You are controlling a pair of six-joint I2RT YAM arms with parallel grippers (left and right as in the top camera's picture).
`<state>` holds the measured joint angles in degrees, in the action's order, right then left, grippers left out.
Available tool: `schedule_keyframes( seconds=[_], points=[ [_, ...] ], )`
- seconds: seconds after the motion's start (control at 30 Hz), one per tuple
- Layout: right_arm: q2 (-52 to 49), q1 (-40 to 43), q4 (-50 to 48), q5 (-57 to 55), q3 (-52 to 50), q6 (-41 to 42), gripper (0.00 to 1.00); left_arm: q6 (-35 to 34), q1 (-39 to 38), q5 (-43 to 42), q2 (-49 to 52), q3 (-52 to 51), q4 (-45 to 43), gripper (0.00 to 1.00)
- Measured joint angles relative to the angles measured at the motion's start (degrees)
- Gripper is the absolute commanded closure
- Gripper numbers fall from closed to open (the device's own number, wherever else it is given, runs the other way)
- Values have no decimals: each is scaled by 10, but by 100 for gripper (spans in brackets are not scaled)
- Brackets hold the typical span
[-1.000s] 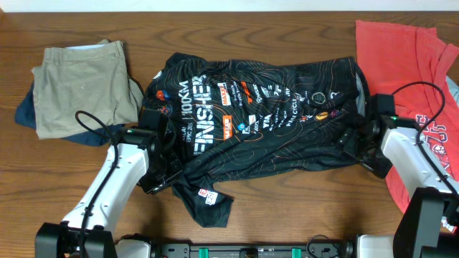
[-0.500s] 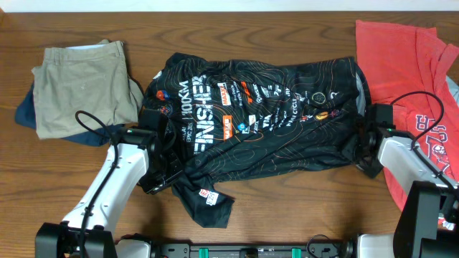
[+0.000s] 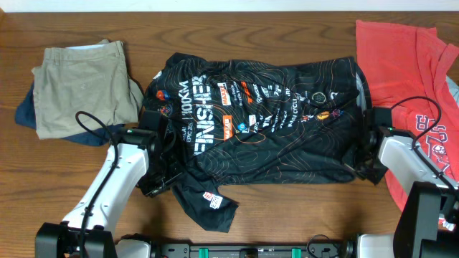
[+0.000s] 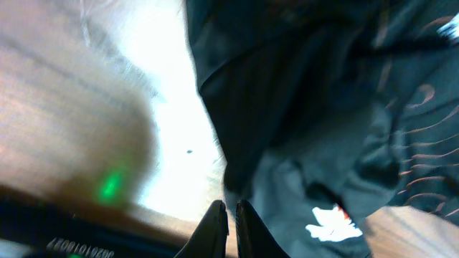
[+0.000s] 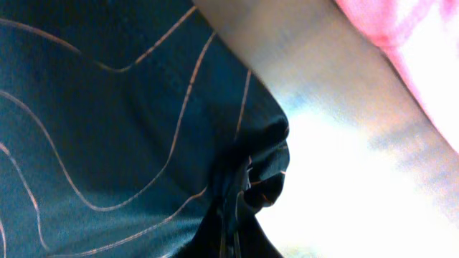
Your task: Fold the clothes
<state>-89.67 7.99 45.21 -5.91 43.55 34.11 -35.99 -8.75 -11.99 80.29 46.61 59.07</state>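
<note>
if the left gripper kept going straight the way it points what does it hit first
More of the black jersey: its fabric starts right at the near-shut tips of the left gripper and fills the way ahead. The view is blurred, so depth is unsure.

Overhead: mounted above and directed straight down; the whole table (image 3: 287,215) is covered from afar.
Left wrist: held very near the black jersey (image 4: 301,107); the picture is blurred.
Right wrist: held very near the black jersey's edge.
Shared: black jersey and table are seen in all views.
</note>
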Motion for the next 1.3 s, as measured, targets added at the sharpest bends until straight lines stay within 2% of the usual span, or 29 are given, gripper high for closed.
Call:
schedule_keyframes(
  seconds=[0.23,0.27,0.4,0.5,0.63,0.93,1.3],
  points=[
    [35,46,24,-10,15,-5,99,4,0,0,0,0,48,91],
    [37,52,24,-12,16,-5,99,5,0,0,0,0,51,89],
    [37,72,25,-16,16,-13,99,15,0,-1,0,0,51,65],
    [37,74,24,-14,16,-17,99,16,0,-21,0,0,37,58],
    [37,74,24,-14,16,-21,99,18,-4,-61,0,0,10,42],
    [37,74,24,-12,16,-30,99,8,-62,-77,5,0,-64,33],
    [37,74,24,-11,16,-38,99,-35,-109,-26,92,0,-111,32]
  ],
)
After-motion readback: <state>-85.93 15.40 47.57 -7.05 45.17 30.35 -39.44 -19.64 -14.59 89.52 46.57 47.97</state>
